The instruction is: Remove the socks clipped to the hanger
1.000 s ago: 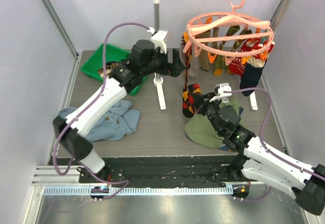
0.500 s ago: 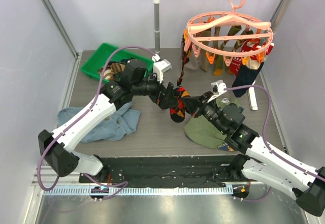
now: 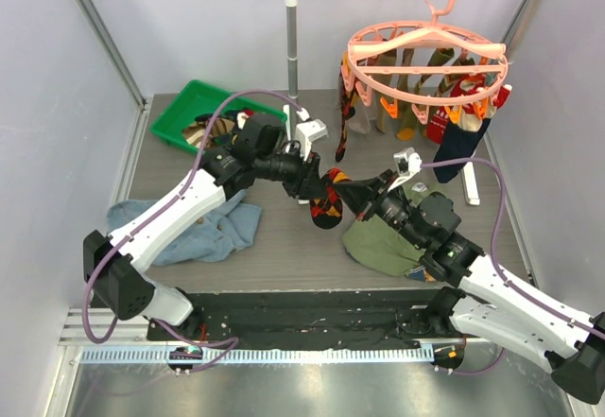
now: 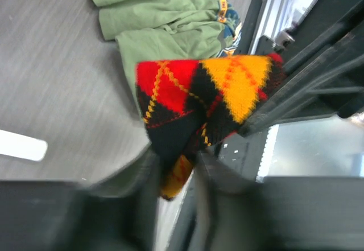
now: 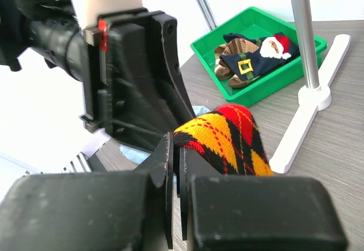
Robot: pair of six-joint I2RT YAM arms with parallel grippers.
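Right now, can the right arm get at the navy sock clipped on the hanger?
Probably not yet. The right gripper is shut on the argyle sock, which the left gripper also pinches, so it is occupied. The way up to the navy sock on the hanger looks open.

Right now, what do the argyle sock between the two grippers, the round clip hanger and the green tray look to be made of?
The argyle sock looks like matte knitted fabric; stitch ribs show. The hanger is probably moulded plastic, smooth and slightly glossy. The tray seems hard plastic too, with smooth green walls and a faint sheen.
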